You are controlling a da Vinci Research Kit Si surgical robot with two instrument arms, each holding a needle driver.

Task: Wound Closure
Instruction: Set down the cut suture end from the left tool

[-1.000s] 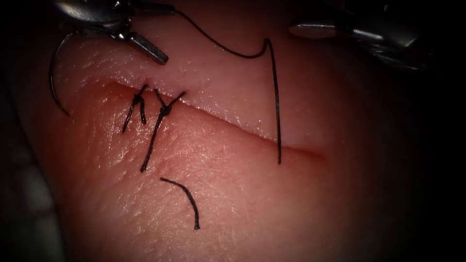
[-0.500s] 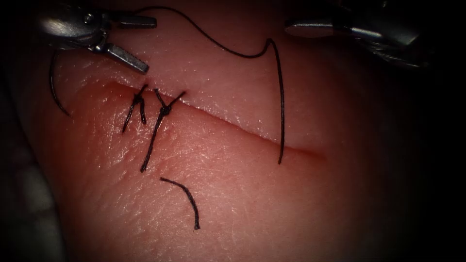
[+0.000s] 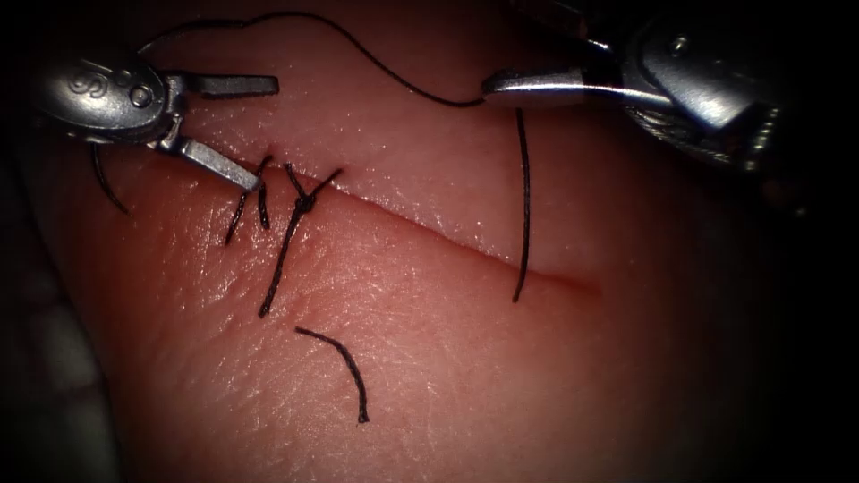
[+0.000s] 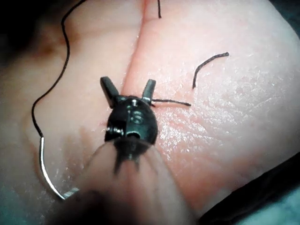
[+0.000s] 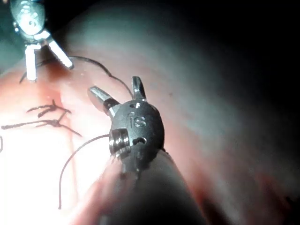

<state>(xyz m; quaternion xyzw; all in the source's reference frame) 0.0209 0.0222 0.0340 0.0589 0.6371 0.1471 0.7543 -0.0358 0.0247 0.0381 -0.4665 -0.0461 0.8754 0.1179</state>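
A: Glossy pink tissue, slanted cut, two knots?
B: Yep. Left tool and right tool both gape, holding nothing. Curved needle lies loose left of the cut, wiry black thread trailing.

The tissue was pink, redder along the cut. The thread, knots and loose cut piece were black. Both tools were shiny silver.
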